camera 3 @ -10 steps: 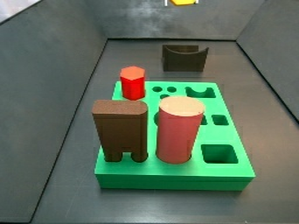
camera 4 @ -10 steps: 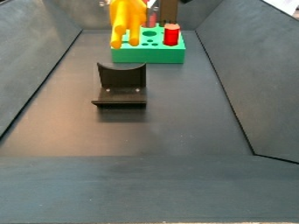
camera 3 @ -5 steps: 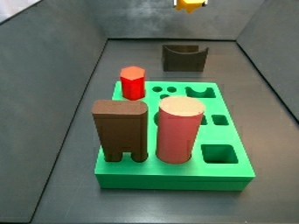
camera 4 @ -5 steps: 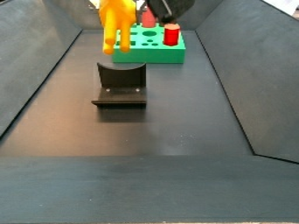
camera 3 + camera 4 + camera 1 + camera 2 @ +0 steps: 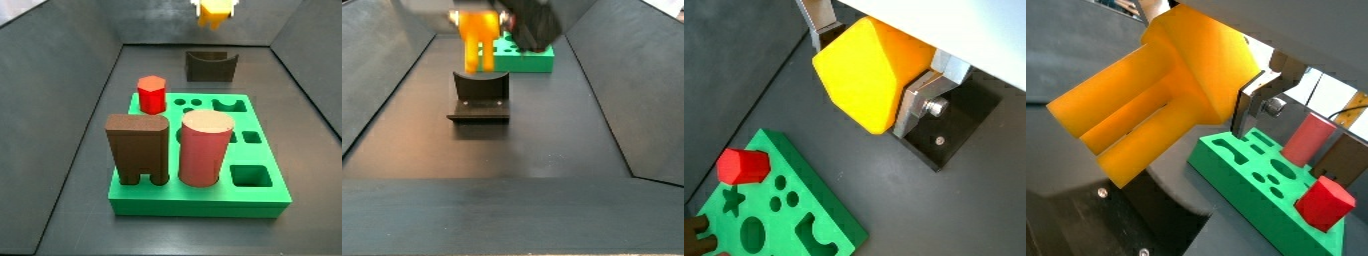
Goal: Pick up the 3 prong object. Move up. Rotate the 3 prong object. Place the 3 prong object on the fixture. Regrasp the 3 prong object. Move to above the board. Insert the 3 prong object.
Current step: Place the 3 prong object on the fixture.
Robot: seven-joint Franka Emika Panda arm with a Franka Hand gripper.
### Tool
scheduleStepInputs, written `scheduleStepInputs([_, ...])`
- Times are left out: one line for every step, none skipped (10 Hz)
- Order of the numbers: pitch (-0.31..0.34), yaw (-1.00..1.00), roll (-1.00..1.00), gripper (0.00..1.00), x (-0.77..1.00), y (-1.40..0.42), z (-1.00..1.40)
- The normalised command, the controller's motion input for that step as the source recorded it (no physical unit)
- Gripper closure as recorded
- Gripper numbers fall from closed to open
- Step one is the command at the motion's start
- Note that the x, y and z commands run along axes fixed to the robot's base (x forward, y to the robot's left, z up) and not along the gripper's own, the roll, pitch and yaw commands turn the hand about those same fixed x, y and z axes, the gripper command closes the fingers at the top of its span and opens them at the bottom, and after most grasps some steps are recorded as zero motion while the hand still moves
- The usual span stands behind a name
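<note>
Gripper (image 5: 871, 75) clamped on 3 prong object (image 5: 869, 75), silver finger plates pressed against both of its sides in both wrist views. 3 prong object (image 5: 476, 38) held in the air just above the fixture (image 5: 478, 97), prongs pointing down toward the notch, not touching it. Seen in a side view as a yellow-orange blob (image 5: 215, 12) above the fixture (image 5: 210, 66), near the back wall. Lobed prongs long and parallel in a wrist view (image 5: 1153, 90), fixture base dark beneath them.

Board (image 5: 201, 195) flat on the floor, in front of the fixture in that view, well apart from the held piece. On the board: red hexagonal peg (image 5: 151, 94) upright at a corner of the edge nearest the fixture, brown arch block (image 5: 138, 148) and pink cylinder (image 5: 206, 147) side by side farther from it. Several cut-outs open, including the square hole (image 5: 249, 178). Board (image 5: 527, 58) partly hidden behind the blurred arm (image 5: 533, 22).
</note>
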Motion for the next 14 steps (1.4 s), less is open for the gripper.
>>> scheduleStepInputs([0.189,-0.14,-0.92,1.00,0.15,0.13,-1.00])
scheduleStepInputs([0.144,-0.17,-0.70,1.00,0.16,0.14,-1.00])
scheduleStepInputs([0.108,-0.18,-0.52,1.00,0.17,0.14,-1.00])
scheduleStepInputs([0.087,-0.19,-0.40,1.00,0.17,0.14,-1.00])
scheduleStepInputs([0.044,-0.18,-0.23,1.00,0.19,0.13,-1.00])
scheduleStepInputs([0.004,-0.17,-0.18,1.00,0.15,0.10,-0.72])
scheduleStepInputs([-0.023,-0.15,-0.14,1.00,0.12,0.11,-0.54])
scheduleStepInputs([-0.044,-0.12,-0.11,1.00,0.08,0.13,-0.49])
scheduleStepInputs([-0.045,-0.12,-0.11,1.00,0.07,0.13,-0.49])
scheduleStepInputs([-0.045,-0.12,-0.11,1.00,0.07,0.13,-0.49])
scheduleStepInputs([-0.050,-0.11,-0.10,1.00,0.07,0.15,-0.49])
scheduleStepInputs([-0.053,-0.10,-0.11,1.00,0.07,0.15,-0.47])
scheduleStepInputs([0.000,0.00,0.00,1.00,0.00,-0.50,-0.17])
scheduleStepInputs([0.000,0.00,0.00,0.00,0.00,0.00,0.00])
